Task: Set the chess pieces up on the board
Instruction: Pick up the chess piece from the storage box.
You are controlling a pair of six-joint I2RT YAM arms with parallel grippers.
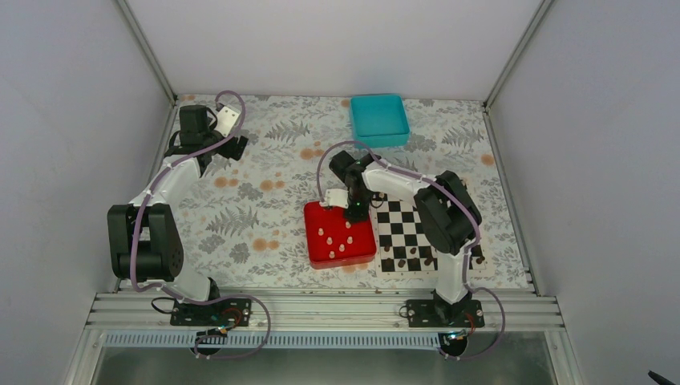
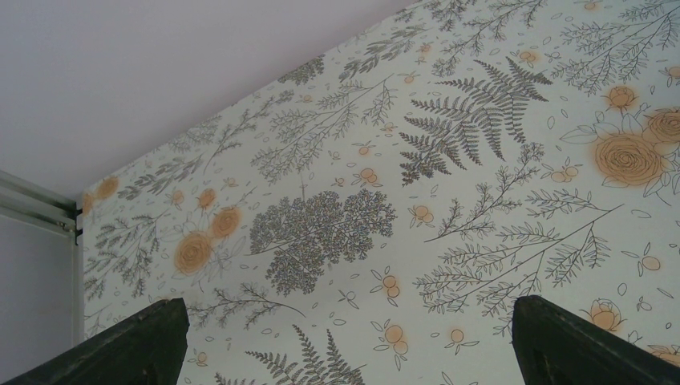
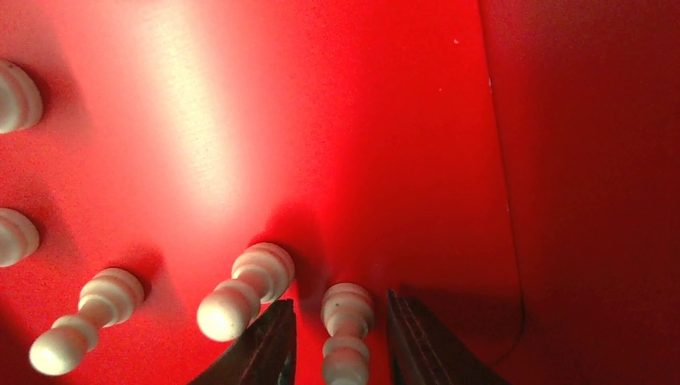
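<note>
Where the right claw reaches down into the red tray, you see one pale pawn between its two fingers. The jaws are parted, one on each side of the pawn. A thin strip of red shows between each finger and the wood, so nothing is gripped. Whether the pawn stands or lies, the wrist view does not settle.

Other chess pieces sit just to the left of that pawn on the tray floor, and two more are cut off by the left edge of the view. From above, the claw is at the tray's far right corner, close to its wall and just beside the board.

The board lies to the right of the red tray, partly hidden by the right arm. Dark pieces stand along its near rows.

Your left claw is wide open and holds nothing. It is at the far left of the floral cloth, well apart from tray and board. A teal tray rests at the far edge.
</note>
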